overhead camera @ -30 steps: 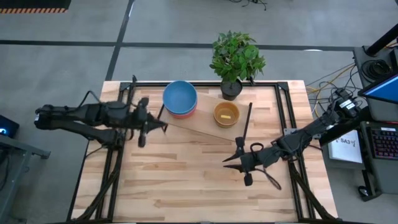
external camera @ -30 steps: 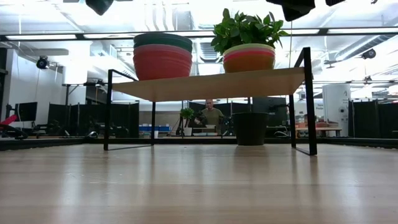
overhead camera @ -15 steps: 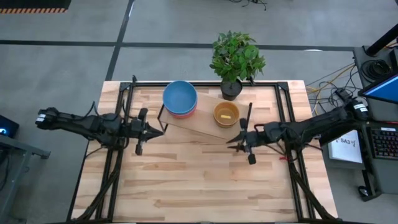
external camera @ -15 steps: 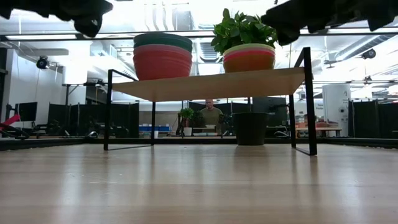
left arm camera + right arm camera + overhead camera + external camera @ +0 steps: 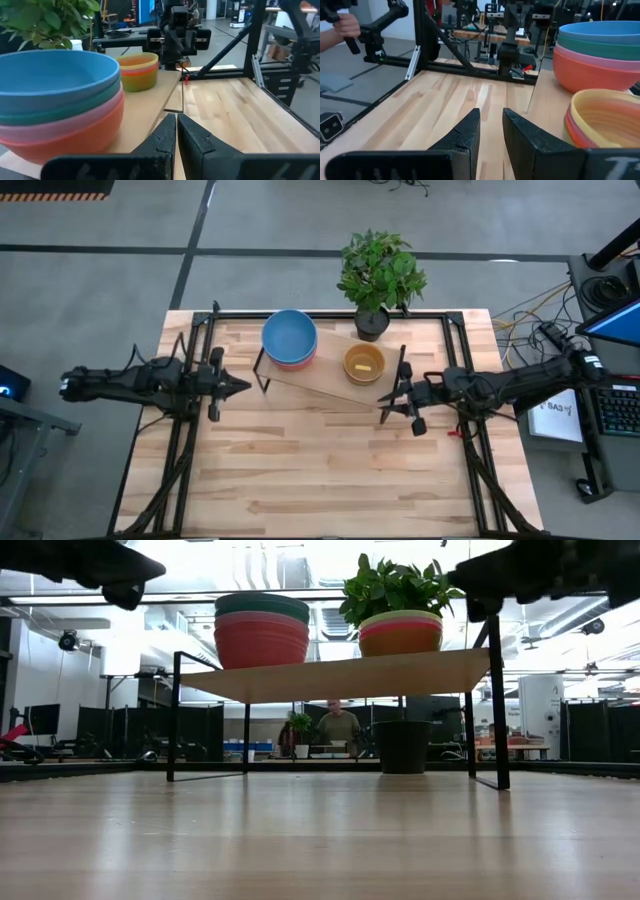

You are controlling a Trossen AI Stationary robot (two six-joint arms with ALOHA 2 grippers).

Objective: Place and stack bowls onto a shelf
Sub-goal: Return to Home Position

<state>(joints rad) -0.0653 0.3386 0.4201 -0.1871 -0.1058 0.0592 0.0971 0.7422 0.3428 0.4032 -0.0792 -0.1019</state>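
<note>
The shelf point(image 5: 322, 386) stands at the table's far middle, its light board on thin black legs point(image 5: 497, 700). Two stacks of bowls rest on it. The left stack point(image 5: 290, 338) has blue on top, then teal, pink and red-orange point(image 5: 55, 100). The right stack point(image 5: 364, 363) has yellow on top, with lime green, red and orange rims below point(image 5: 138, 70). My left gripper point(image 5: 244, 385) hovers shut just left of the shelf, pointing at it. My right gripper point(image 5: 384, 397) hovers off the shelf's right near corner, its fingers a narrow gap apart point(image 5: 491, 120). Neither holds anything.
A leafy plant in a black pot point(image 5: 372, 322) stands behind the shelf at the table's far edge. Black frame rails point(image 5: 455, 360) run along both table sides. Bare wood tabletop point(image 5: 320, 470) fills the near half. A person sits in the room beyond point(image 5: 340, 725).
My left gripper has drawn back a little toward the table's left edge. My right gripper has moved from the table's middle toward the far edge and the shelf's right end, turning level, and the gap between its fingers has stayed the same. The bowls have stayed put.
</note>
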